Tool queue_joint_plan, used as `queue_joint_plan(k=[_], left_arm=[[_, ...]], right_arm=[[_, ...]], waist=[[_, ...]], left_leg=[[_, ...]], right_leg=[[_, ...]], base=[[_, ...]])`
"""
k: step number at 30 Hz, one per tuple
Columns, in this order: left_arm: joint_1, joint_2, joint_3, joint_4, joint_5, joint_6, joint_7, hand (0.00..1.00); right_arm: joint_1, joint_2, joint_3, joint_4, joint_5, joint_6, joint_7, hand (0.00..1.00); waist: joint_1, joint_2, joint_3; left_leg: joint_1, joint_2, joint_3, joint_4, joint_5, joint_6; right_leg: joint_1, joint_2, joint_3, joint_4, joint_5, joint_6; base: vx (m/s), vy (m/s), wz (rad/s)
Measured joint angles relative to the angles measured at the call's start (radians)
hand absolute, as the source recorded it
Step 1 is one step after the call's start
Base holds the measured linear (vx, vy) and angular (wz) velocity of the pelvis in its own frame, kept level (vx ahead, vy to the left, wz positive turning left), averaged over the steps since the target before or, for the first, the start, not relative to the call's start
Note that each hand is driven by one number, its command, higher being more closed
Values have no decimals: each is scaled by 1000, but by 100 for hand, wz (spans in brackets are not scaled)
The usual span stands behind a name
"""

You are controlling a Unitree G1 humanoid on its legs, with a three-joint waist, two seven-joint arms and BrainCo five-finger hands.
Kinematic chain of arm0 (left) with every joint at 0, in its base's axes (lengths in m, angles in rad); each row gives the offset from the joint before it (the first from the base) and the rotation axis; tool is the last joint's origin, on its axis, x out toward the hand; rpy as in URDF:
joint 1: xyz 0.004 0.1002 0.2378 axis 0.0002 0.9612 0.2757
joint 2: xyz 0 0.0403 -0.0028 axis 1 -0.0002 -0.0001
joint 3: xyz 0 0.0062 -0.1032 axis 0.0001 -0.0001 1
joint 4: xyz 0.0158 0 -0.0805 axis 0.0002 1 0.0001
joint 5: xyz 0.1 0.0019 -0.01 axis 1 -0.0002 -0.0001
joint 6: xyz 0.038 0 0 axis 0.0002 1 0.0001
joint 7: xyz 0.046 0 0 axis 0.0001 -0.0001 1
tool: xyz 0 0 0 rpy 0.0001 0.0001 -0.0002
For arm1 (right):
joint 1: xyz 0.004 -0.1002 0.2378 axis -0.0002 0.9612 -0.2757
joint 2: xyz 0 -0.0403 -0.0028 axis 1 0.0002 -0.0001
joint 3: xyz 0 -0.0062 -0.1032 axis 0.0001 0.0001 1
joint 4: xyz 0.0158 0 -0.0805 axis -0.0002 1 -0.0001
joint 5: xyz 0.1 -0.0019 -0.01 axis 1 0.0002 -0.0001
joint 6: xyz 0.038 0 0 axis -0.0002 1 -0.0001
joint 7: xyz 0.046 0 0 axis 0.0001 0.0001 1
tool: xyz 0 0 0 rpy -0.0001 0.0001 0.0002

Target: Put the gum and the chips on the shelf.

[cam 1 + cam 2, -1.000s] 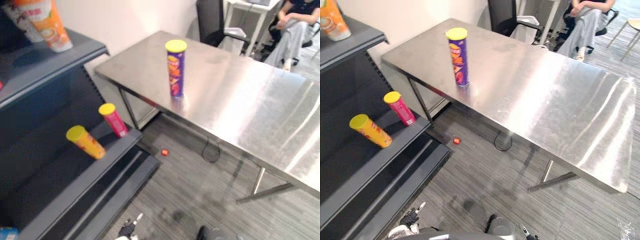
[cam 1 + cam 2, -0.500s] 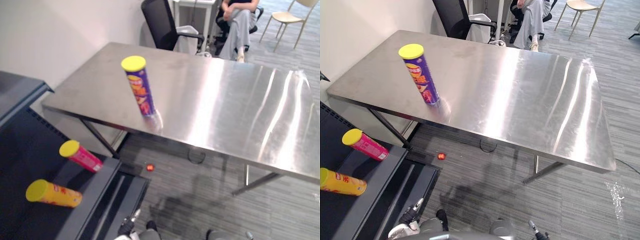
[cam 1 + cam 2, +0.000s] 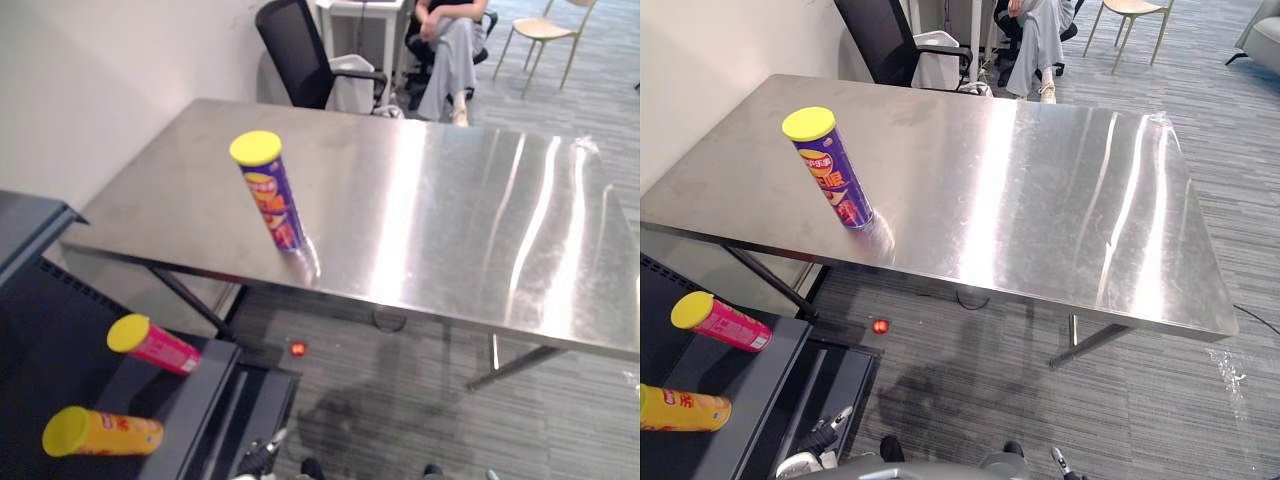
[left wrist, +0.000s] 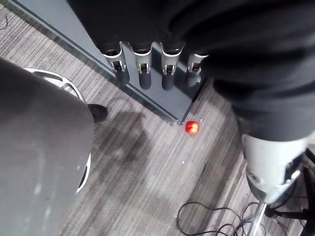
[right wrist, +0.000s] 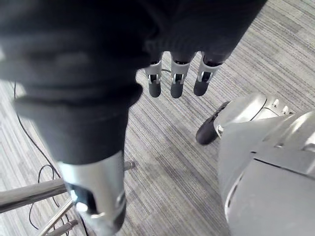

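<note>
One purple can (image 3: pixel 272 195) upright on table (image 3: pixel 450 220); two cans (image 3: pixel 152 345) (image 3: pixel 100 433) standing on shelf (image 3: pixel 165 395).

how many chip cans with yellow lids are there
3: a purple can on the steel table, a pink can and an orange can on the dark shelf. More may sit out of view.

Bright overhead light; white glare streaks run across the bench (image 3: pixel 480 230); the shelf (image 3: pixel 188 408) sits dim.

Both empty: left hand (image 4: pixel 143 73) and right hand (image 5: pixel 177 82), fingers straight, relaxed, pointed downward.
</note>
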State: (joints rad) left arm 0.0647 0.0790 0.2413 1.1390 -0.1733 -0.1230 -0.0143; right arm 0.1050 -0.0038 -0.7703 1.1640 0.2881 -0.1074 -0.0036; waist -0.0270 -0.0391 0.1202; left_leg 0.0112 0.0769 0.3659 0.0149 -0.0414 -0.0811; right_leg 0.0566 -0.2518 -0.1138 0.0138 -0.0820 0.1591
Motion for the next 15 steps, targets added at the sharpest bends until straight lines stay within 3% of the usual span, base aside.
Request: queue_joint_plan(k=[4, 6, 9, 11, 15], left_arm=[[4, 1, 16, 9, 1, 1, 0, 0], [14, 1, 42, 7, 1, 1, -1, 0], [32, 2, 81, 6, 2, 2, -1, 0], [43, 2, 90, 4, 2, 2, -1, 0], [59, 2, 89, 5, 2, 2, 1, 0]], right_arm=[[-26, -47, -158, 21, 9, 0, -15, 0], [-53, -83, -303, 21, 24, 0, -29, 0], [-92, -167, -532, 34, 75, -1, -60, 0], [-110, -211, -628, 29, 124, -1, -77, 0], [-144, -275, -625, -99, 198, -8, -137, 0]], waist=[[0, -1, -23], [0, -3, -30], [-25, -6, -36], [-30, -5, -49], [-55, -3, -60]], left_leg=[[16, -7, 3, -42, 16, 0], [33, -13, 7, -65, 19, 0], [46, -21, 7, -92, 20, 3], [45, -22, 11, -103, 22, 5], [58, -22, 15, -109, 22, 6]], right_leg=[[1, 2, 1, -16, 8, -9], [1, 1, 7, -22, 14, -13], [-3, 1, 11, -8, 20, -15], [-16, 4, 11, -5, 32, -15], [-31, 5, 18, 29, 36, -14]], base=[[9, 2, -5], [14, 19, -14], [2, 17, -2], [21, 21, -11], [39, 9, -8]])
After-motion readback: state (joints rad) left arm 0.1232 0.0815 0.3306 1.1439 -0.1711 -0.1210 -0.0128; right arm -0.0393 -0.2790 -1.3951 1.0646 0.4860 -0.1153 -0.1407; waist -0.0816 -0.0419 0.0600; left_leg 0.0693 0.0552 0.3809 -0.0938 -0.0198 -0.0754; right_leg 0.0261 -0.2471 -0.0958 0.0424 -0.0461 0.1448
